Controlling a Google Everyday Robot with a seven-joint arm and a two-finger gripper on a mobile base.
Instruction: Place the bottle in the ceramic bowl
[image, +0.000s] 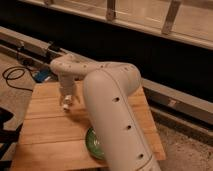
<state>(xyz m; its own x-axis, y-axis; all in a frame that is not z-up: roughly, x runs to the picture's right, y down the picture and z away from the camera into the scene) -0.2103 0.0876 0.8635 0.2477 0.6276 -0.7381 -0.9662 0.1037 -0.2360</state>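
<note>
Single white robot arm (112, 115) filled the middle of the scene. Its thick forearm rose from the bottom edge, bent at the elbow, and a thinner link ran left to the wrist. From the wrist the gripper (67, 102) pointed straight down over the left-rear part of the wooden table (47, 137), close to the surface. Could not tell whether it touched the wood.

Gripper state: partly open. A small whitish piece (66, 106) showed at the gripper's lower end. Could not tell whether that was the bottle or part of the gripper itself. No bottle seen lying apart anywhere on the visible tabletop.

The ceramic bowl (92, 143) was green and glossy and sat on the table near the front edge. Only its left part showed, the rest was hidden behind the forearm. It was well apart from the gripper, nearer the front and to the right of it. What showed of its inside looked plain green.

The table was light slatted wood.

- A black cable (12, 76) lay looped on the floor to the left.
- A small blue object (43, 76) sat just behind the table's left-rear corner.
- A long metal rail (170, 97) ran along the dark wall behind.
- Glass panels (140, 15) stood above the rail.
- Speckled floor (185, 150) showed at the lower right.
</note>
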